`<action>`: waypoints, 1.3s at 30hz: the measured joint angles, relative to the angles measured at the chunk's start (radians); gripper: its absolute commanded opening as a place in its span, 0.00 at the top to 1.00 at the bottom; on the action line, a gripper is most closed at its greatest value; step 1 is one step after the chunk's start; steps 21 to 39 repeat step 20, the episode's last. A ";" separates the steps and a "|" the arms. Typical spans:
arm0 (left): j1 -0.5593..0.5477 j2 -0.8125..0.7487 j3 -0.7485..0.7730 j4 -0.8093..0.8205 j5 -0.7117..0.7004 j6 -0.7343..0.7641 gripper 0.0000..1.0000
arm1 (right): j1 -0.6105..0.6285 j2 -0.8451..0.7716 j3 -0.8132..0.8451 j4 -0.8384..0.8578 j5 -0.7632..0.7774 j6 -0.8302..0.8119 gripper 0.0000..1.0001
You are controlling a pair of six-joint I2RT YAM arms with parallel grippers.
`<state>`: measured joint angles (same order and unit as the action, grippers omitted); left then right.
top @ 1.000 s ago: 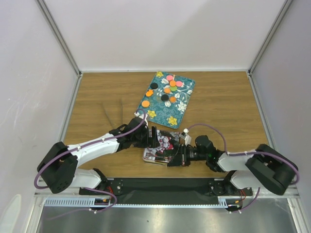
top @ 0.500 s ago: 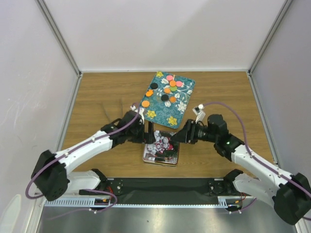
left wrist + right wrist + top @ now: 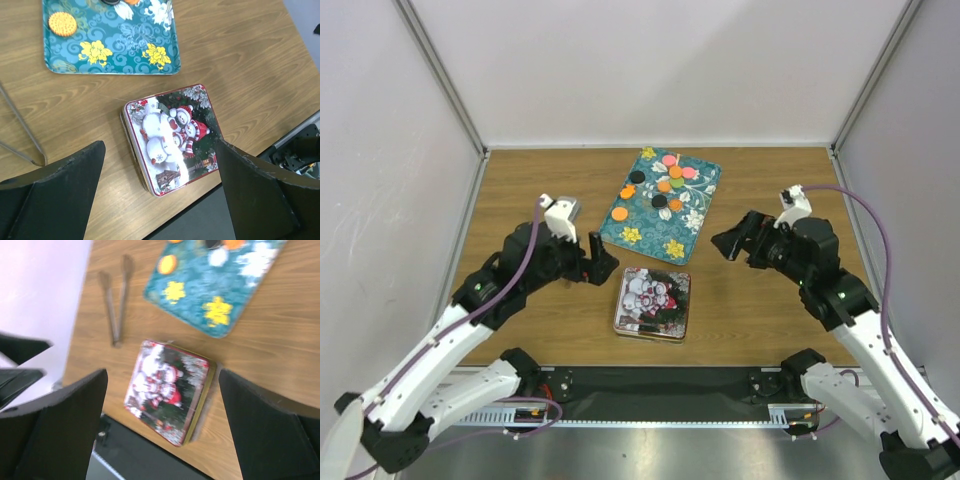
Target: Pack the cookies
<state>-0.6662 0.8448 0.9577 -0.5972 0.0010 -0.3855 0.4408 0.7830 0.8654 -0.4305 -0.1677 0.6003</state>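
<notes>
Several cookies, orange, green, pink and black discs, lie on the far half of the teal flowered tray. One orange cookie sits apart near the tray's left edge, and it shows again as the orange cookie and the orange cookie. A closed tin with a snowman lid lies in front of the tray. My left gripper hangs open to the tin's left, holding nothing. On the right, my right gripper is also open and holds nothing. Both wrist views look down on the tin.
Thin metal tongs lie on the wooden table left of the tray, seen too as tongs. The table's near edge and the black base rail run just in front of the tin. Grey walls close in three sides.
Both arms have lifted and drawn back from the tin, the left one leftward, the right one rightward. The right gripper has gone from shut to open. The tin has stayed in place.
</notes>
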 measured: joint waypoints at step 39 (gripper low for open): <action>0.000 -0.259 -0.151 -0.047 0.003 0.047 0.02 | -0.004 -0.167 0.010 -0.192 0.262 -0.017 0.00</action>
